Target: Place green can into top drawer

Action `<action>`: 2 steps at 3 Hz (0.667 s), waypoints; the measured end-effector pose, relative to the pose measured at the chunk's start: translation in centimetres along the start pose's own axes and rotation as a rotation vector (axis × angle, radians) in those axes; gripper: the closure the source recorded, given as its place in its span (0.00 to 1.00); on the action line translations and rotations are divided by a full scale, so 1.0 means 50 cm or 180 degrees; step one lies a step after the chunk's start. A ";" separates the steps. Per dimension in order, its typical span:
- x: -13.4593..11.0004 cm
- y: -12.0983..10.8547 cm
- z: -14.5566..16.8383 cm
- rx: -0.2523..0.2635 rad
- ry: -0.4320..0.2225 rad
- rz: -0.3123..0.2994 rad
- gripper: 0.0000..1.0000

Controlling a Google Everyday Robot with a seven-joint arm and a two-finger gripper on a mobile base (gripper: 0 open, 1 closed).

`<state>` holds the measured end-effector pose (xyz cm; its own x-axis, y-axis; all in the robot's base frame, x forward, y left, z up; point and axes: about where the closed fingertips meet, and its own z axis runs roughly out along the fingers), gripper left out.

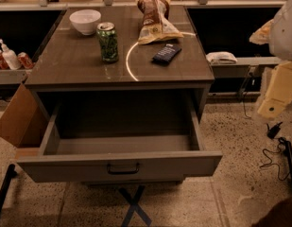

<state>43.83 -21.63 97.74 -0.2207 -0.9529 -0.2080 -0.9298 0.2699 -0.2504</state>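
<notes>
The green can (108, 42) stands upright on the cabinet top (79, 65), left of centre, with its silver lid up. The top drawer (122, 167) is pulled wide open below it and its inside is bare; its dark bar handle (123, 169) is at the middle of the front panel. My gripper (274, 104) hangs at the right edge of the view, beside the cabinet and over the floor, well to the right of the can and the drawer. It holds nothing that I can see.
On the cabinet top are a white bowl (85, 21), a chip bag (156, 19) and a dark flat packet (167, 53). Small red cans and a white bottle (8, 56) sit on a shelf at left. A cardboard box (18, 119) leans by the drawer's left side. Cables (278, 150) lie on the floor at right.
</notes>
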 end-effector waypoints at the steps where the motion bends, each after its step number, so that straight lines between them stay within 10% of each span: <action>1: 0.000 0.000 0.000 0.0000 0.0000 0.0000 0.00; 2: -0.008 -0.009 0.015 0.0022 -0.0062 0.0041 0.00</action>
<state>44.57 -21.25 97.22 -0.2268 -0.9465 -0.2295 -0.9248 0.2832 -0.2540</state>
